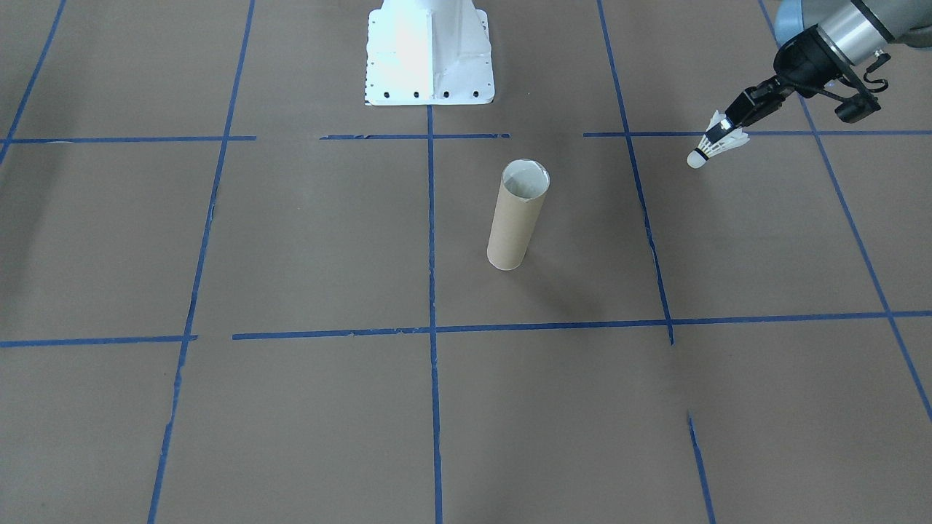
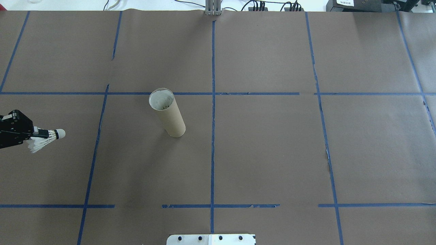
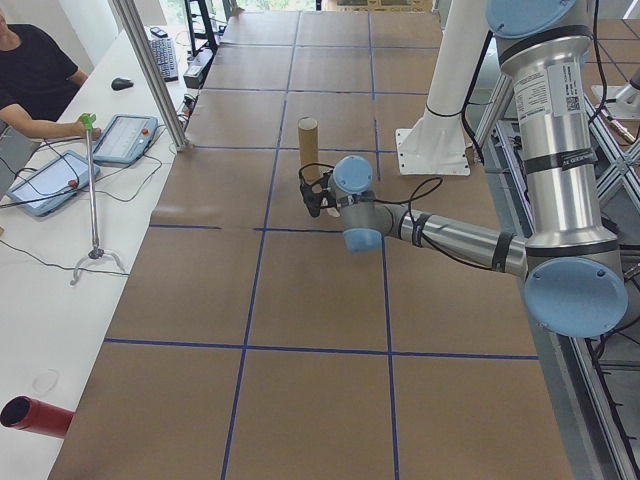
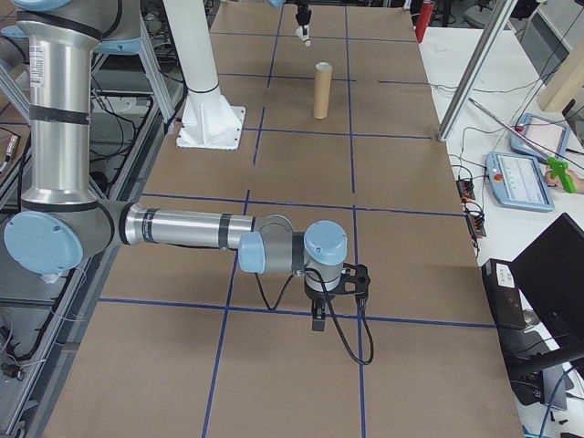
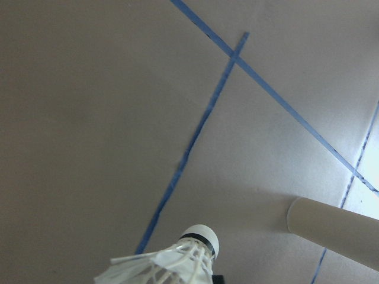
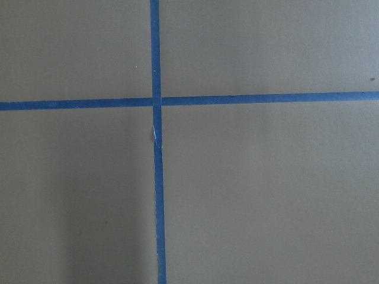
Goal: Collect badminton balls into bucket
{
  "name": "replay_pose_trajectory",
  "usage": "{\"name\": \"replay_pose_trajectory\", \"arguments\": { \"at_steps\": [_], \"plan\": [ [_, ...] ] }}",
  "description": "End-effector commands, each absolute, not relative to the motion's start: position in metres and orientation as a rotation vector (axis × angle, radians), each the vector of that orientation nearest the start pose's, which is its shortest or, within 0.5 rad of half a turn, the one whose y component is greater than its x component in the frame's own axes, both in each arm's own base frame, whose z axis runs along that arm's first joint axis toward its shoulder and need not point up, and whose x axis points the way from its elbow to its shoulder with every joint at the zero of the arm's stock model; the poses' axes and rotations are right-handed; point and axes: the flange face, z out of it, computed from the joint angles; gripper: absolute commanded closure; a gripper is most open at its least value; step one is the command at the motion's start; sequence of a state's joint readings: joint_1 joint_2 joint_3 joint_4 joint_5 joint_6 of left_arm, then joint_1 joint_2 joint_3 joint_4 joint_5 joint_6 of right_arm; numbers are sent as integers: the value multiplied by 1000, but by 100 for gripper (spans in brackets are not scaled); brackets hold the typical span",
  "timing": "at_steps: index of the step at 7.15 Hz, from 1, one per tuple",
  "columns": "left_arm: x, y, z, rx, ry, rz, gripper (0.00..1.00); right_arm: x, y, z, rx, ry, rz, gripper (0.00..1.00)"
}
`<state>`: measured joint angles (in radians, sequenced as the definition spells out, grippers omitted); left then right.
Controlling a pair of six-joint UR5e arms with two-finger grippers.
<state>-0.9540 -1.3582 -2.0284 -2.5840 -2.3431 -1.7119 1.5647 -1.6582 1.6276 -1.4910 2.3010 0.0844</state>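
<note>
The bucket (image 1: 517, 218) is a tall tan cardboard tube standing upright near the table's middle, also seen in the overhead view (image 2: 167, 115) and in the left wrist view (image 5: 337, 231). One badminton ball (image 1: 717, 145), a white feather shuttlecock with a black band, hangs above the table off to the robot's left of the bucket. My left gripper (image 1: 721, 131) is shut on its feathers, cork tip pointing toward the bucket (image 2: 42, 132). The right gripper (image 4: 318, 321) shows only in the exterior right view, high over the table far from the bucket. I cannot tell its state.
The white base plate (image 1: 429, 58) of the robot stands at the table's edge behind the bucket. Blue tape lines cross the brown paper. A person (image 3: 30, 80) sits at a side table with tablets. A red cylinder (image 3: 35, 415) lies there too.
</note>
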Motion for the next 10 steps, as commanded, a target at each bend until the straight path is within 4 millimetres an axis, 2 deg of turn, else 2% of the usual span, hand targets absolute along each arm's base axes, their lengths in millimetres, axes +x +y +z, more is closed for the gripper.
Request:
{"name": "replay_pose_trajectory", "arguments": {
  "at_steps": [1, 3, 4, 5, 6, 7, 9, 10],
  "plan": [
    [159, -337, 323, -78, 1299, -345, 100, 64, -459, 667, 14, -731, 57, 0],
    [167, -350, 242, -77, 1269, -351, 100, 64, -459, 667, 14, -731, 57, 0],
    [168, -352, 209, -44, 1253, -311, 100, 64, -459, 667, 14, -731, 57, 0],
    [176, -367, 164, 1, 1198, -337, 100, 64, -459, 667, 14, -731, 57, 0],
    [193, -375, 118, 41, 1093, -309, 100, 64, -459, 667, 14, -731, 57, 0],
    [209, -375, 95, 77, 998, -297, 100, 64, -459, 667, 14, -731, 57, 0],
    [245, -363, 86, 105, 967, -212, 100, 64, -459, 667, 14, -731, 57, 0],
    [260, -361, 74, 112, 950, -191, 100, 64, -459, 667, 14, -731, 57, 0]
  ]
}}
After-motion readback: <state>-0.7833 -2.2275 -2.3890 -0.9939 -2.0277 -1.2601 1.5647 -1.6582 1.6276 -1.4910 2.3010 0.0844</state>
